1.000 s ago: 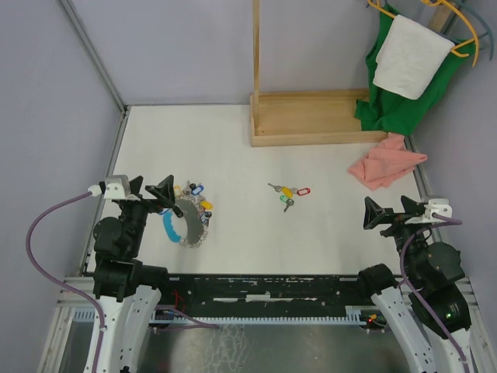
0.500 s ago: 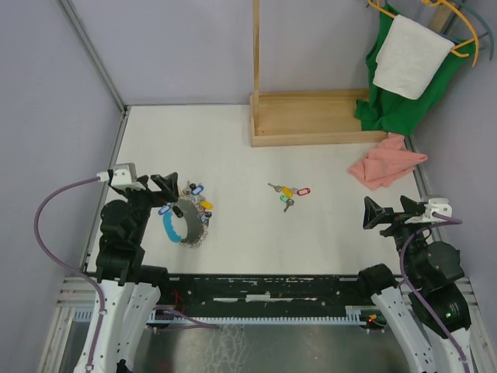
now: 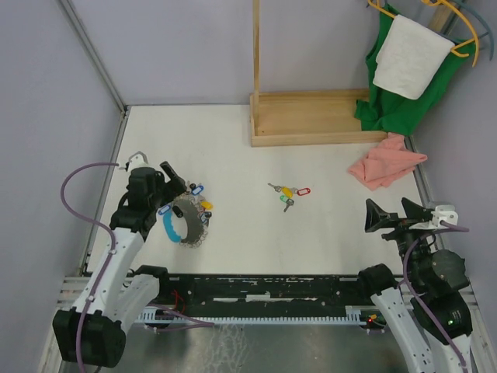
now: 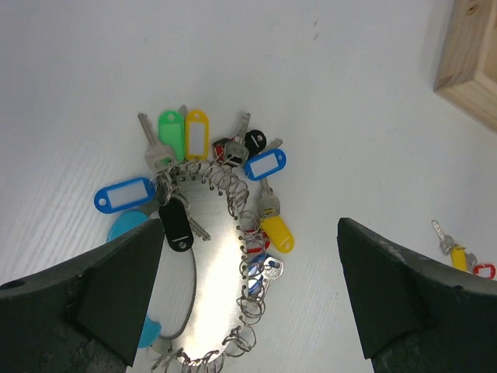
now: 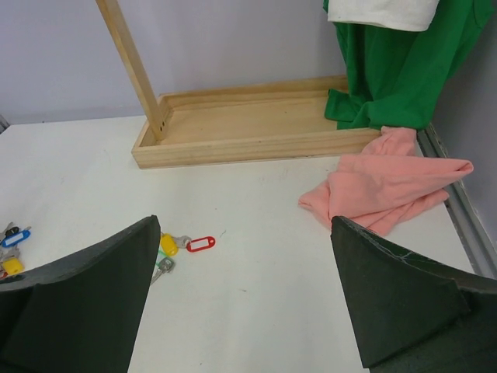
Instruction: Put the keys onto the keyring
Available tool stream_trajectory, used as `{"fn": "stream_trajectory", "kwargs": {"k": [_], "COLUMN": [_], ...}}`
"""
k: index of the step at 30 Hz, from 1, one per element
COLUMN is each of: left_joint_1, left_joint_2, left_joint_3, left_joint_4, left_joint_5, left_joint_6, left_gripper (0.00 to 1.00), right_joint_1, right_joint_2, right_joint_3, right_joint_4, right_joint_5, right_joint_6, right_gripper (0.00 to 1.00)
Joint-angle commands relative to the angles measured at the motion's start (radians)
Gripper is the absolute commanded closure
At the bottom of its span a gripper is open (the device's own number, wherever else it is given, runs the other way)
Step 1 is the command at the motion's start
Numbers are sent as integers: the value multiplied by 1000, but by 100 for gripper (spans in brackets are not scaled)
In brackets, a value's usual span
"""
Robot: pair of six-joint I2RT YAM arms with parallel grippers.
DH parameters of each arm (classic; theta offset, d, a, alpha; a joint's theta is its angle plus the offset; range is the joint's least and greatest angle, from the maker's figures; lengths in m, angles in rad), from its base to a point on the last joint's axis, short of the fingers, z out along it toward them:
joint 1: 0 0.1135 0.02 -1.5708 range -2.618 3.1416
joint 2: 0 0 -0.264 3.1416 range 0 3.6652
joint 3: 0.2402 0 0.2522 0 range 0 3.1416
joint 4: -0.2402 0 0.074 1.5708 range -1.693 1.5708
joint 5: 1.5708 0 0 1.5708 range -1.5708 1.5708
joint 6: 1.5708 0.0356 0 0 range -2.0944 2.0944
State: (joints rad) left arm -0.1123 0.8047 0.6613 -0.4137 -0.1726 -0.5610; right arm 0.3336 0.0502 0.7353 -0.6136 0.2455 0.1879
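keys seen lying loose near middle of desk, yellow and red tags visible, well apart from keyring. keyring laid flat at left side of desk, strung with many tagged keys. left gripper held wide open just above keyring, nothing grasped. right gripper wide open, empty, aimed level toward back of desk, well short of keys. nothing judged done yet: keys not picked up, keyring not gripped, all threading left.
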Motion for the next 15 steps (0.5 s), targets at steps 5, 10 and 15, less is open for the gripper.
{"fn": "stream_trajectory", "kwargs": {"k": [5,10,15], "left_joint_1": [5,4,-4], "left_joint_2": [204,283,337], "left_joint_3": [-37,-134,-193], "left_joint_4": [17,124,214], "left_joint_5": [80,167,211], "left_joint_6": [-208,-259,-285], "left_gripper": [1,3,6], "right_joint_1": [30,43,49], "right_joint_2": [-42,-49,-49], "right_joint_3": [-6,-7,-8], "right_joint_4": [43,44,45], "right_joint_5": [-12,-20,-26], "right_joint_6": [10,12,10], "right_gripper": [0,0,0]}}
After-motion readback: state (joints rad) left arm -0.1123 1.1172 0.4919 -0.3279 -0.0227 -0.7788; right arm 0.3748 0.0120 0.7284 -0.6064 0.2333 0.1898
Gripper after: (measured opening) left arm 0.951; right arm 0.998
